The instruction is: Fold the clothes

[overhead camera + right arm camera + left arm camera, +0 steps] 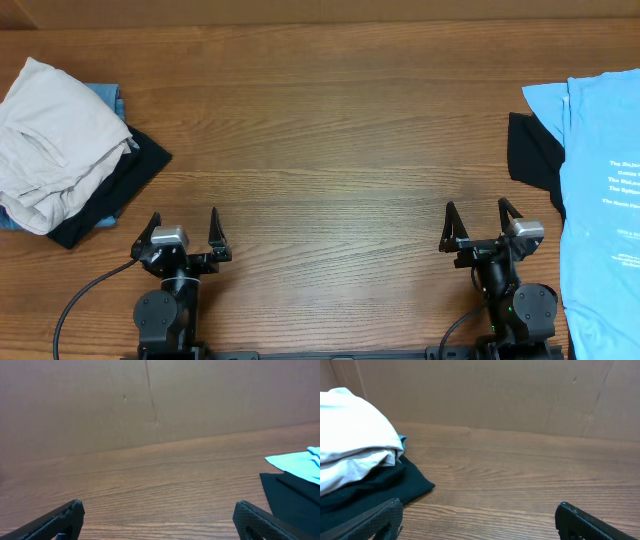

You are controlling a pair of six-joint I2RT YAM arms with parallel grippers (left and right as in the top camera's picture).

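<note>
A heap of crumpled clothes lies at the far left: a white garment (50, 135) on top of a black one (120, 190) and a light blue one (108, 97). It shows in the left wrist view too, white (350, 445) over black (380, 487). At the right edge a light blue T-shirt (605, 190) with white print lies flat over a black garment (535, 155), seen also in the right wrist view (287, 492). My left gripper (184, 232) is open and empty near the front edge. My right gripper (480, 225) is open and empty, just left of the black garment.
The wooden table (330, 150) stretches between the two piles. A brown cardboard wall (495, 390) stands along the table's far edge. Black cables (75, 300) run from the arm bases at the front.
</note>
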